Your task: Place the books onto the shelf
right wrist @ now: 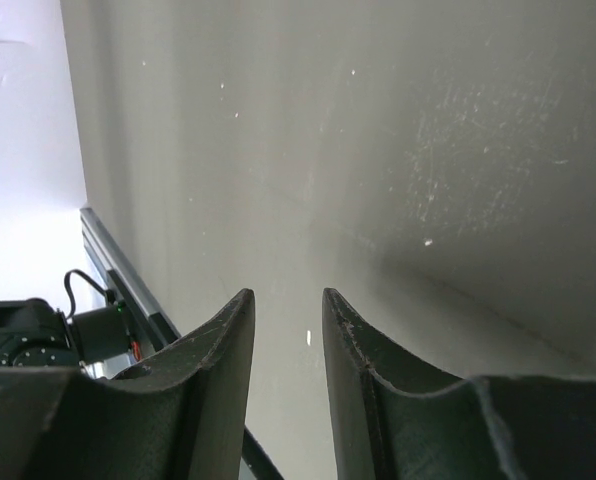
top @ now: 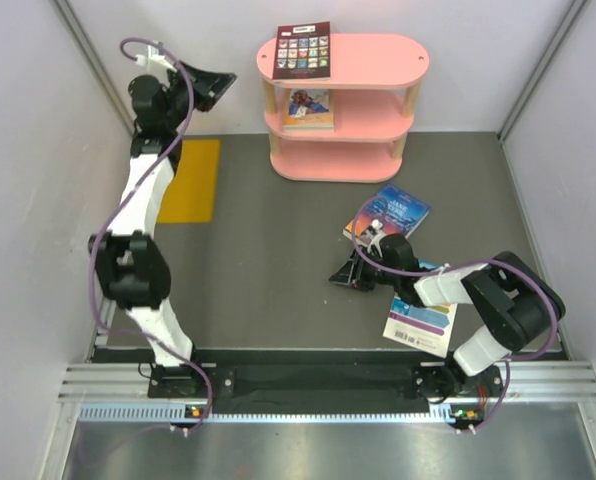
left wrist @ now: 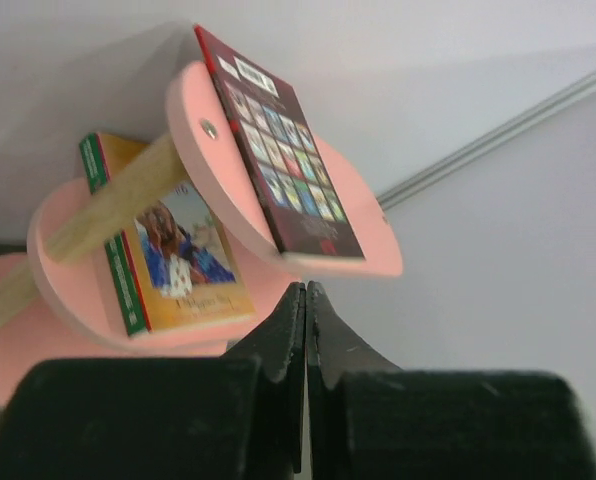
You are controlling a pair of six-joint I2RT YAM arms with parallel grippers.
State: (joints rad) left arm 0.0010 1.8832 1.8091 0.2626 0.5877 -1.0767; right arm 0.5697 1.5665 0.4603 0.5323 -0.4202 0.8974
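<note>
Top external view: white colour-striped paperback (top: 418, 322) lies on the grey table (top: 258, 250) beneath my right arm (top: 498, 300), which may drag it. Beyond: right pincer (top: 344, 275) narrow, empty, near the blue sunset paperback (top: 393, 210). Farthest, my closed left pincer (left wrist: 305, 292) could knock the dark red paperback (top: 303, 50) off the pink three-tier shelf (top: 378, 55).

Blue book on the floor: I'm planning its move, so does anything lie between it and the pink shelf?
Nothing visible does. The blue book lies in front of the shelf, with only bare grey floor between them. The right gripper sits on the book's near side, off that path.
</note>
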